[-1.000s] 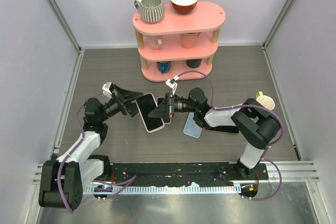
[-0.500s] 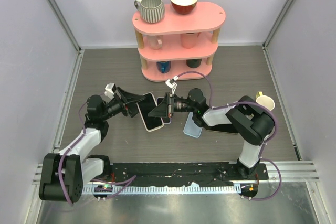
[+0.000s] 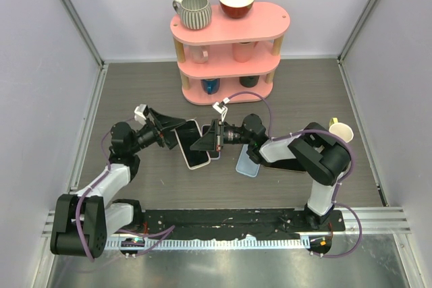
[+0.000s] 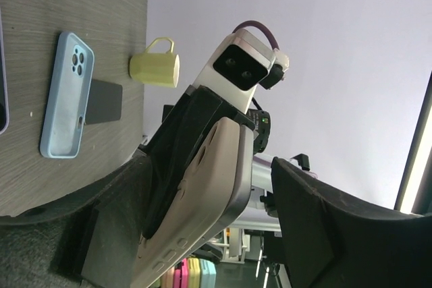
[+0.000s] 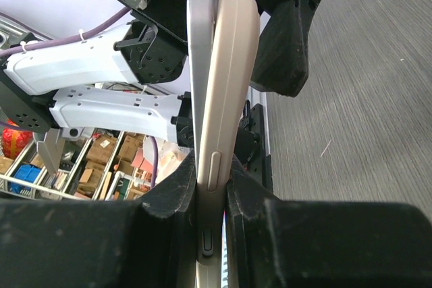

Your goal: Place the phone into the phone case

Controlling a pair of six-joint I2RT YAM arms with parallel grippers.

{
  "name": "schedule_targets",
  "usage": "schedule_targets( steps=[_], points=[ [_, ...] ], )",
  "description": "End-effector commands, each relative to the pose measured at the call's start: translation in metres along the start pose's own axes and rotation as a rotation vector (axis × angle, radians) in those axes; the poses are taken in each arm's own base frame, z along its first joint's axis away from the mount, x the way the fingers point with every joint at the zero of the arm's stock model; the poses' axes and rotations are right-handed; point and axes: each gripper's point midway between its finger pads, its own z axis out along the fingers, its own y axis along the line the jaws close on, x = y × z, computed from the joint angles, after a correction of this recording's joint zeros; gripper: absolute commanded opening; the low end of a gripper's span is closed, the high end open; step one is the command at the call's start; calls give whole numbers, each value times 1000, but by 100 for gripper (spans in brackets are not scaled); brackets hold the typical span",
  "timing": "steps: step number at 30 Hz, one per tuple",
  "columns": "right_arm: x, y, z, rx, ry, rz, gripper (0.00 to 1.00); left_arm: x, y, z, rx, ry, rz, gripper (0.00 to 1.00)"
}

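Left arm has shifted slightly toward the phone [image 5: 198,65] since a second ago. Its tool [image 4: 216,224] has jaws spread either side of it. Nearest, a blue case [image 3: 248,161] lies loose on the worktop [image 3: 304,92]. Mid-scene, the right tool [image 5: 210,190] pinches phone and beige phone case [image 5: 235,65] together (case looks only partly seated). Probably left to do: press the edges home. Pink shelf [image 3: 229,32] sits far behind.

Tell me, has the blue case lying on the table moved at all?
No. The blue case lies in the same spot in front of the pink shelf as a second ago.
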Motion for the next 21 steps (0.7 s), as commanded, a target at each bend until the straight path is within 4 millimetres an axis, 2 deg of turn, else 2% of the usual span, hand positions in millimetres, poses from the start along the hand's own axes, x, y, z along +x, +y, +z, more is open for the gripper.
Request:
schedule_targets(
  steps=[1, 9, 17, 21],
  points=[
    [-12, 22, 0, -92, -38, -98, 4, -3, -6, -1, 24, -40, 9, 74],
    [-10, 22, 1, -103, -45, -89, 4, 0, 5, -2, -15, -24, -15, 68],
    [-8, 26, 1, -115, -42, -89, 4, 1, 8, -3, -25, -25, -21, 68],
    [-7, 27, 1, -118, -40, -96, 5, 0, 16, -3, -54, -28, -48, 67]
  ],
)
